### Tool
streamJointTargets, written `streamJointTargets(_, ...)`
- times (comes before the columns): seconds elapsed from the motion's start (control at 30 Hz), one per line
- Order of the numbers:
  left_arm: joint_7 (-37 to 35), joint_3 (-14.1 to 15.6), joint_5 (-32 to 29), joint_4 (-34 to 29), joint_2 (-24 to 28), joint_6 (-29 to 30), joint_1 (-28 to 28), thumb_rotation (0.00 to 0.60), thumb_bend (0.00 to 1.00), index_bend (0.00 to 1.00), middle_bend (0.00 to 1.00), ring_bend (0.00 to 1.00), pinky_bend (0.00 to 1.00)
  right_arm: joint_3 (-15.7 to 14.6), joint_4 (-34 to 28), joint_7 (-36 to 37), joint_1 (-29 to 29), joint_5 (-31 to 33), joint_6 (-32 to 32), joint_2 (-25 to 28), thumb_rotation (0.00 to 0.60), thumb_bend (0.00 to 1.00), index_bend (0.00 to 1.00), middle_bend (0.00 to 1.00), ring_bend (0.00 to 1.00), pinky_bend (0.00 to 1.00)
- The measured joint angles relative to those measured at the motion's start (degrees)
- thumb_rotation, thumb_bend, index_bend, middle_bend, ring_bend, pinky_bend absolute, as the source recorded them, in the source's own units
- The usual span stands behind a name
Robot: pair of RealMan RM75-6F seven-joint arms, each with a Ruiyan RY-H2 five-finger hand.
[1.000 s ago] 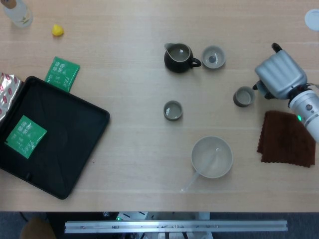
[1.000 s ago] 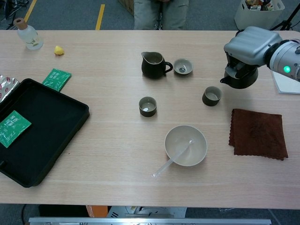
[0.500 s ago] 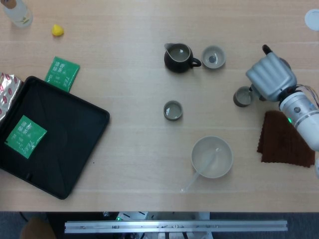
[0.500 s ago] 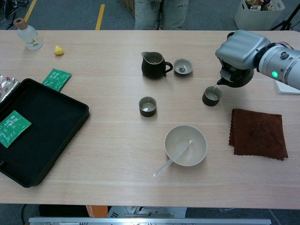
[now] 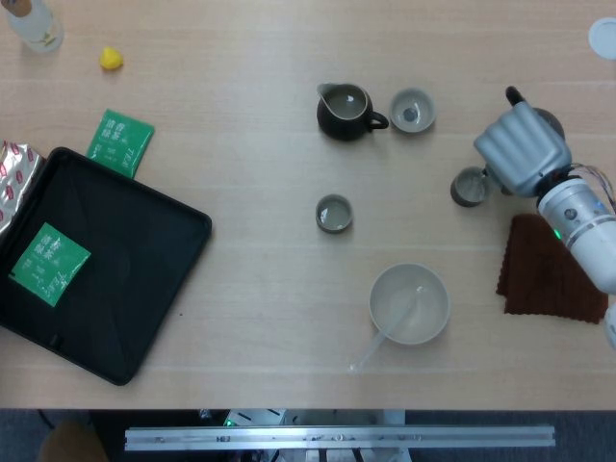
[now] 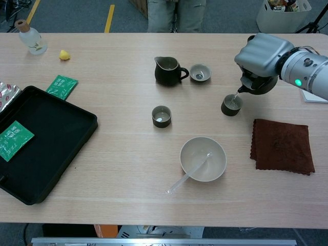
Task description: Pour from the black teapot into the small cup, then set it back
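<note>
My right hand grips the black teapot, which is mostly hidden under the hand. The pot is tilted with its spout down over a small dark cup at the right of the table. A thin stream runs from the spout into that cup. Only the pot's handle tip and a bit of its body show in the head view. My left hand is in neither view.
A dark pitcher, a second cup and a third cup stand mid-table. A pale bowl with a spoon is in front. A brown cloth lies right, a black tray left.
My right hand moved left with the teapot and tipped it over the small cup; liquid now streams into the cup. In the last half second it has barely shifted.
</note>
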Motion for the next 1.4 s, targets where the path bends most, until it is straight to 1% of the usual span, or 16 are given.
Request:
streamJointTargets(0.2,0.2,0.0,0.0,-0.1,0.0,-0.1,0.0,0.600,0.30,0.11,0.17,0.10,0.09,0.1,0.2,1.3,-0.7,-0.6,0.5,-0.1,0.409,0.53,0.92,0.86,0.79,0.18)
streamJointTargets(0.33,0.4,0.0,0.1,-0.3,0.0,-0.2,-0.1,0.600,0.30,0.11,0.17,0.10,0.09,0.5,0.4,3.4,-1.6,-1.3,0.7,-0.3,0.409,0.53,0.92,0.86,0.79,0.18)
streamJointTargets(0.53,0.6,0.0,0.2,-0.5,0.3,-0.2,-0.1,0.600,0.30,0.11,0.17,0.10,0.09,1.1,0.9,7.5,-3.6,-3.4,1.3,-0.7,0.413,0.52,0.92,0.86,0.79,0.18)
streamJointTargets(0.73,1.0,0.0,0.2,-0.9,0.6,-0.5,-0.4,0.600,0.30,0.11,0.17,0.10,0.09,2.3,1.3,13.8,-6.3,-6.2,2.3,-0.8,0.417,0.51,0.92,0.86,0.79,0.18)
streamJointTargets(1.0,1.7,-0.1,0.4,-1.6,0.8,-0.8,-0.7,0.600,0.30,0.11,0.17,0.10,0.09,5.0,0.1,21.8,-9.0,-8.9,2.5,0.4,0.415,0.51,0.92,0.86,0.79,0.18)
streamJointTargets(1.2,2.2,-0.2,0.6,-2.3,1.1,-0.6,-0.8,0.600,0.30,0.11,0.17,0.10,0.09,8.4,-5.3,28.7,-9.6,-10.8,0.9,3.0,0.418,0.51,0.92,0.85,0.78,0.18)
streamJointTargets(1.3,2.3,-0.1,0.7,-2.4,1.2,-0.5,-0.7,0.600,0.30,0.11,0.17,0.10,0.09,10.0,-7.6,30.0,-9.3,-11.4,-0.8,3.9,0.416,0.50,0.92,0.84,0.77,0.18)
streamJointTargets(1.4,2.0,0.0,0.7,-2.4,1.2,-0.3,-0.5,0.600,0.30,0.11,0.17,0.10,0.09,10.4,-8.1,29.7,-8.5,-11.3,-1.7,3.2,0.416,0.50,0.92,0.83,0.76,0.18)
